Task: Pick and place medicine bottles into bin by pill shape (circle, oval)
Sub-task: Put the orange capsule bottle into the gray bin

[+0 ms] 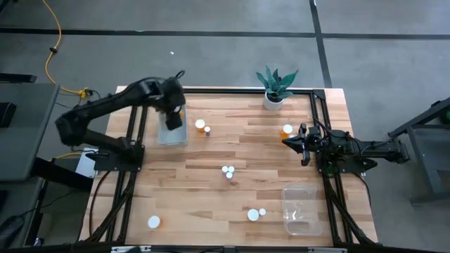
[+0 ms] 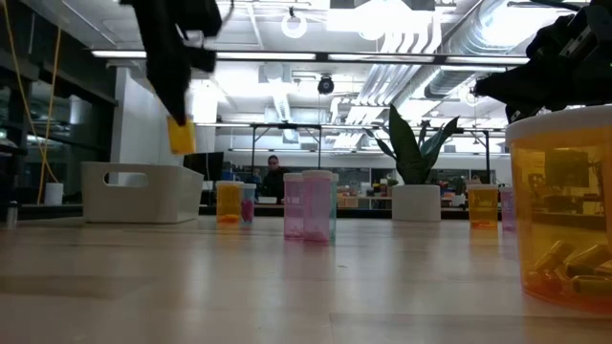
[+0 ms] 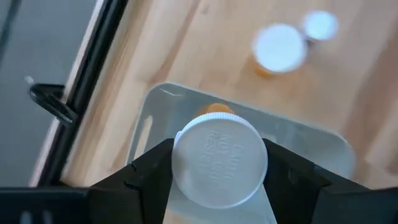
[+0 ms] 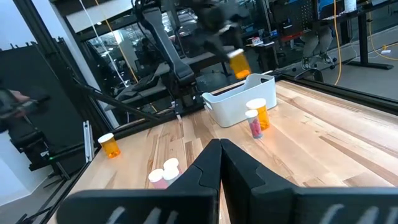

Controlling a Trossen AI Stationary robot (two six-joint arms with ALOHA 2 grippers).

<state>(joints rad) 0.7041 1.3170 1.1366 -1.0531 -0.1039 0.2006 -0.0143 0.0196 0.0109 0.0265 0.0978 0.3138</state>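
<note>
My left gripper [image 1: 172, 112] is half open around an orange medicine bottle [image 2: 180, 134] with a white cap, held in the air over the white bin [image 1: 172, 132] at the table's far left. My right gripper [image 1: 290, 141] is shut and empty at the right side, next to an orange bottle [image 1: 287, 130]. Other bottles stand upright on the wood: two beside the white bin [image 1: 202, 126], three at the middle [image 1: 228, 171], two near the front [image 1: 255, 213], and one at the front left [image 1: 153, 222]. My left gripper pinches the bottle's round white cap [image 3: 219, 160] between its two fingers, one on each side. The fingers come from above, pointing down. The bottle hangs upright below them, its orange body [image 2: 180, 136] clear of the white bin [image 3: 298, 140] beneath.
A clear bin [image 1: 302, 208] lies at the front right. A potted plant [image 1: 274, 88] stands at the far edge. Black frame rails run along the table's left [image 1: 133, 140] and right sides. Bare wood lies between the bottle groups.
</note>
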